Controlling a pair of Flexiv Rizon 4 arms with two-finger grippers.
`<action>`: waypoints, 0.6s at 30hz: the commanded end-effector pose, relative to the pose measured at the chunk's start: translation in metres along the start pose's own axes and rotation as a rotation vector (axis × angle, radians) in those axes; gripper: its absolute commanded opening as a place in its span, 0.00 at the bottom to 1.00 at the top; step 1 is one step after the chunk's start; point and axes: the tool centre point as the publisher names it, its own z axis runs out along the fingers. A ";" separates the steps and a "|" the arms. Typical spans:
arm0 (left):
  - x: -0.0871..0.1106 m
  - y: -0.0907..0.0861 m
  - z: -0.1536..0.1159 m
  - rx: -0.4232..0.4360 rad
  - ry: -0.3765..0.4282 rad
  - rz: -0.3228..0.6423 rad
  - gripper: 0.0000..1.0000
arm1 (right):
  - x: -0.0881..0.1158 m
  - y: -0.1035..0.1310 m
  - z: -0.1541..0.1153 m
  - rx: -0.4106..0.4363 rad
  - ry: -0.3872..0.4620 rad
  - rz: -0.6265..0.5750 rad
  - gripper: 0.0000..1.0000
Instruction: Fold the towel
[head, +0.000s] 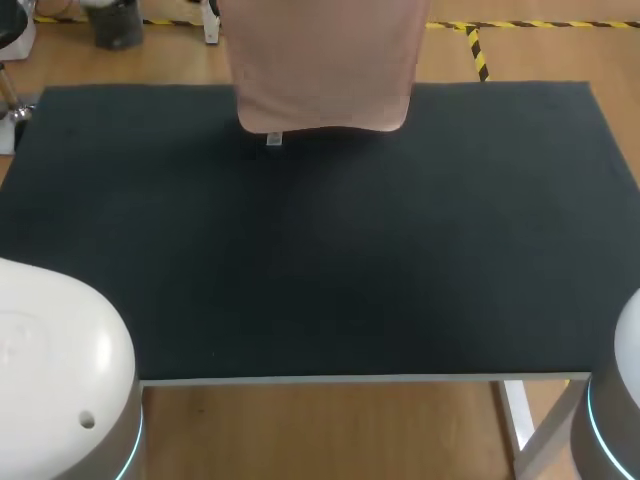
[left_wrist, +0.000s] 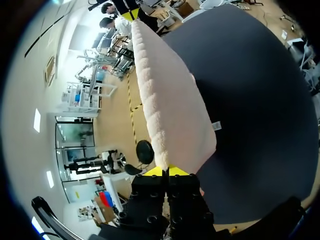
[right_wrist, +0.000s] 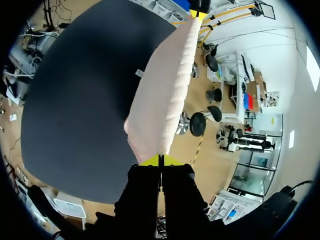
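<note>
one pink towel (head: 325, 70) hangs stretched between two grippers above the far edge of the black table (head: 320, 260). its lower hem crosses the table's far strip, near the middle. whether the hem touches the surface cannot be told.

the left gripper (left_wrist: 165, 171) is clenched on one top corner of the towel, yellow tips pressed together over the cloth. the right gripper (right_wrist: 160, 160) pinches the other top corner the same way. the top edge runs straight from one to the other, and each wrist view shows the other arm's yellow tip at the far end of that edge.

one small white tag (head: 274, 138) dangles below the hem, toward the left arm's side.

the dark tabletop spreads wide from the hem to the near edge and out to both side edges. two arm bases frame the near edge: the left arm (head: 55, 360) at one corner and the right arm (head: 615, 420) at the other, both well apart from the towel.
</note>
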 end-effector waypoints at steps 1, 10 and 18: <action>0.026 0.000 -0.008 0.019 0.010 -0.009 0.00 | 0.021 0.002 -0.001 -0.008 0.018 0.013 0.00; 0.081 -0.013 -0.015 0.075 0.100 -0.031 0.00 | 0.060 0.015 0.003 -0.027 0.094 0.024 0.00; 0.111 -0.015 -0.027 0.097 0.153 -0.034 0.00 | 0.093 0.031 -0.002 -0.053 0.161 0.033 0.00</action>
